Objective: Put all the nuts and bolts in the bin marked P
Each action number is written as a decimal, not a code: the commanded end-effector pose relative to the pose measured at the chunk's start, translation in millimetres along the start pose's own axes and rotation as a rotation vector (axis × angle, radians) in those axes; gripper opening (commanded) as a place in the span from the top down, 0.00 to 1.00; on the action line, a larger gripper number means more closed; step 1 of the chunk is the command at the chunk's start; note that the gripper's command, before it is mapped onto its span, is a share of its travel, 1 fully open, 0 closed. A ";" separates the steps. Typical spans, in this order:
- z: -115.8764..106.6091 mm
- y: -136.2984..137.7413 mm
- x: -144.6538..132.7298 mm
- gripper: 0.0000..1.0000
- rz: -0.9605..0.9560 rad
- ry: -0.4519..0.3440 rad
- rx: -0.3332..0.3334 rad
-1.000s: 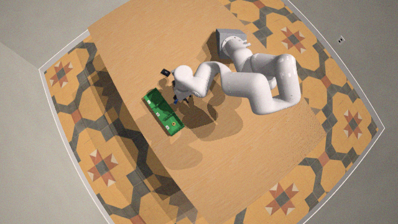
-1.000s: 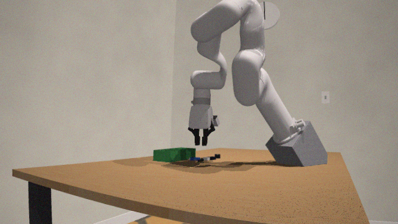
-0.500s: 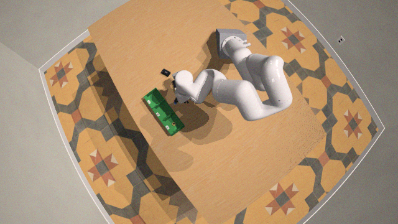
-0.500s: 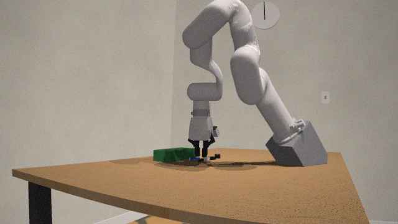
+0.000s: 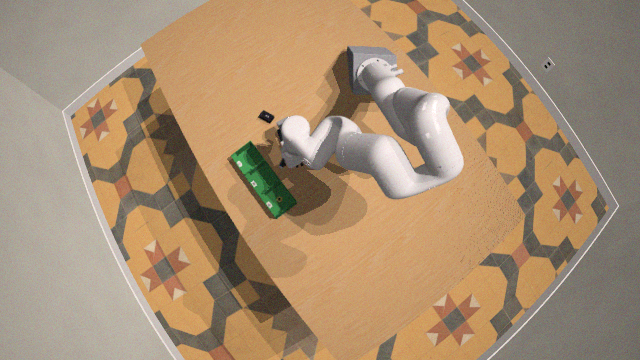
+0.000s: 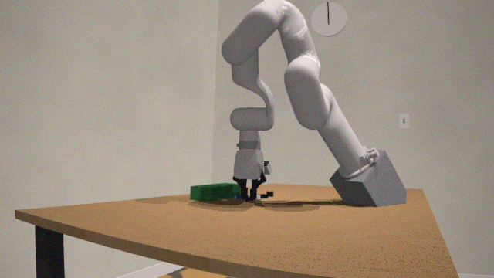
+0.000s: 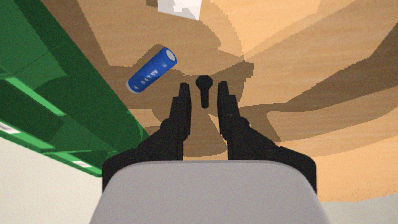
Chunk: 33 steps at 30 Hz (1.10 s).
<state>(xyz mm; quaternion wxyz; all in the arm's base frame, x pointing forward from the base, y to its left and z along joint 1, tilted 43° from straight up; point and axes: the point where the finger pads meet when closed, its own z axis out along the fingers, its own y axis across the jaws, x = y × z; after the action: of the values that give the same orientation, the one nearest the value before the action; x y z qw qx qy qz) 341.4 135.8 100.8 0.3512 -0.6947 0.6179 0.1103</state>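
Fingers of black stand partly apart, one on each side of a small black bolt (image 7: pixel 203 90) that lies on the bench (image 7: pixel 310 60) at centre frame in the wrist view; its round head sits just past the tips, its shank runs back between them, and neither finger touches it, so nothing is gripped. Up and to the left of the bolt lies a blue cylindrical battery (image 7: pixel 151 70), tilted on a diagonal, near but apart from the bolt. Along the left edge of that view runs the green bin row (image 7: pixel 75 100), its compartments divided by lighter green walls with small white labels too small to read. From the exterior view the fingers (image 6: pixel 250 194) reach down to the bench surface (image 6: pixel 270 239) just right of the green bin row (image 6: pixel 214 191), with the white arm (image 6: pixel 305 89) arched above. From the top view the bin row (image 5: pixel 260 177) lies left of centre, and a small black item (image 5: pixel 266 116) rests on the bench above it, apart.
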 end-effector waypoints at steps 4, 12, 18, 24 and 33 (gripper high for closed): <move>3.1 -0.5 -0.1 0.71 -0.001 0.000 0.003; 3.2 -0.2 -0.1 1.00 -0.001 0.000 0.003; 3.1 -0.2 -0.1 1.00 -0.001 0.000 0.003; 3.1 -0.2 -0.1 1.00 -0.001 0.000 0.003; 3.1 -0.2 -0.1 1.00 -0.001 0.000 0.003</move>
<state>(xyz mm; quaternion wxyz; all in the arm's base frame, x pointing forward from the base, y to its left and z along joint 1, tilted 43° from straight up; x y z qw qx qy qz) 341.8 138.0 98.1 0.3517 -0.6946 0.6178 0.1101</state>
